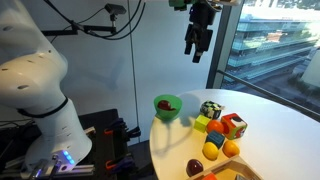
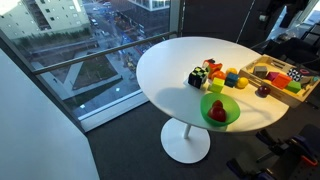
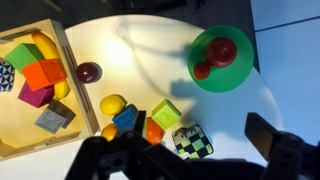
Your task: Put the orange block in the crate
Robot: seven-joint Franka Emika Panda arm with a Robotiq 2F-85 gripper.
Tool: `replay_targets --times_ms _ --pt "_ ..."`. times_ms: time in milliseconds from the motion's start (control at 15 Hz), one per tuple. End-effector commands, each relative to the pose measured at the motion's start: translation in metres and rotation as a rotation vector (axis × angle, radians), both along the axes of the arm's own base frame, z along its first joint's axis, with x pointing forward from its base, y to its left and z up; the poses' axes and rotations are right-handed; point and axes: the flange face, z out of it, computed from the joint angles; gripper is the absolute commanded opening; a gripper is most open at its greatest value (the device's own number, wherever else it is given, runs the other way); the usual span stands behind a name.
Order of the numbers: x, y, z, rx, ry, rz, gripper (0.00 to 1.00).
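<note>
The round orange fruit [image 3: 153,131] lies on the round white table [image 3: 150,50], between a blue block [image 3: 127,118] and a yellow-green block [image 3: 166,113]; my gripper's dark body hides part of it. The tan crate [image 3: 68,70] is at the left in the wrist view and holds several coloured blocks. It also shows in both exterior views [image 1: 235,174] [image 2: 283,96]. My gripper [image 1: 196,54] hangs high above the table, open and empty. In the wrist view its fingers [image 3: 185,160] frame the block cluster from above. I can pick out the orange fruit in the exterior views.
A green bowl [image 3: 240,75] [image 1: 167,104] [image 2: 220,110] holds red fruit. A black-and-yellow checkered cube [image 3: 189,141], a yellow lemon [image 3: 113,104], another round orange fruit [image 3: 108,132] and a dark red ball [image 3: 89,72] lie near the orange fruit between the blocks. A red-and-white cube [image 1: 233,125] stands in the cluster.
</note>
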Motion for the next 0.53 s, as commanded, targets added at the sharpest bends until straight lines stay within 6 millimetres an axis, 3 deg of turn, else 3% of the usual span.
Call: replay_targets --times_ms 0,467 --pt "-0.0055 0.0003 0.019 0.018 -0.072 0.025 1.0" --pt "-0.0019 0.0 0.016 -0.002 -0.064 0.008 1.0"
